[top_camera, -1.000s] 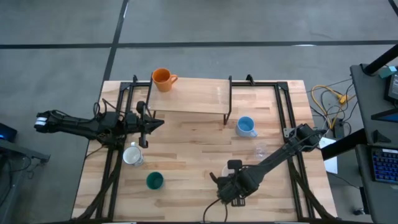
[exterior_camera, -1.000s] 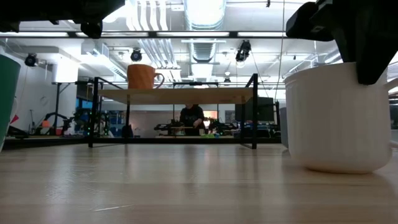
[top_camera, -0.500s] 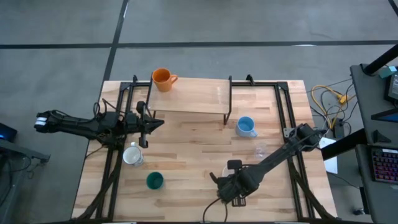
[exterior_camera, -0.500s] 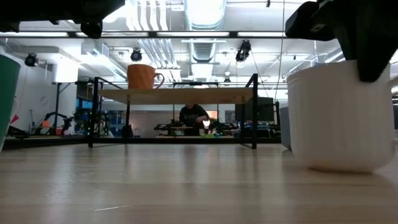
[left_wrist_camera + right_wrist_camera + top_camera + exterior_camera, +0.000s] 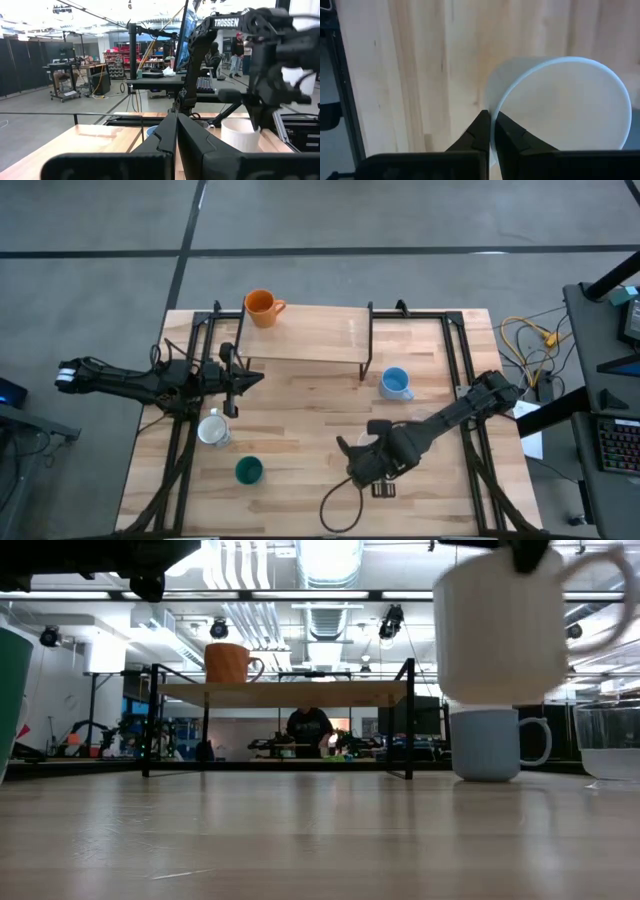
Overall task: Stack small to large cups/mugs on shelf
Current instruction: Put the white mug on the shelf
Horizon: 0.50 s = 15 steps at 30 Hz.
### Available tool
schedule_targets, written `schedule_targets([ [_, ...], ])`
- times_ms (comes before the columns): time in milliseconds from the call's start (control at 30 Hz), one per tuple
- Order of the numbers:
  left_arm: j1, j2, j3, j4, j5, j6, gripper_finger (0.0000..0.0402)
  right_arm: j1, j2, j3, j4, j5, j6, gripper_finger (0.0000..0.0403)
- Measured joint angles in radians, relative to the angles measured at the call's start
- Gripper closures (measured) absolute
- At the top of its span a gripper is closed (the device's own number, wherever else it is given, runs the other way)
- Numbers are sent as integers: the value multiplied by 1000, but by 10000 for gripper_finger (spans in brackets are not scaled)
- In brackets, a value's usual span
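— What differs from a second ago?

— The plain white mug [image 5: 502, 625] has left the tabletop [image 5: 300, 840]. It sat on the wood near the table's front edge; it now hangs in the air, clamped by its rim in the right gripper [image 5: 491, 131], which has moved up and toward the shelf.

— How does it sit?

— Upright, mouth up, long axis vertical, handle toward the table's right side in the low view. The light blue mug [image 5: 487, 743] shows behind it.

— The other arm?

— The left gripper [image 5: 240, 379] waits closed beside the low light-wood shelf [image 5: 310, 333], which carries the orange mug [image 5: 261, 306].
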Motion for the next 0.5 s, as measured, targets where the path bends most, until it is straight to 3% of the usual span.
schedule_targets([
  [500,0,0,0,2,0,0,402,-207,14,281,-160,2,-268,394],
])
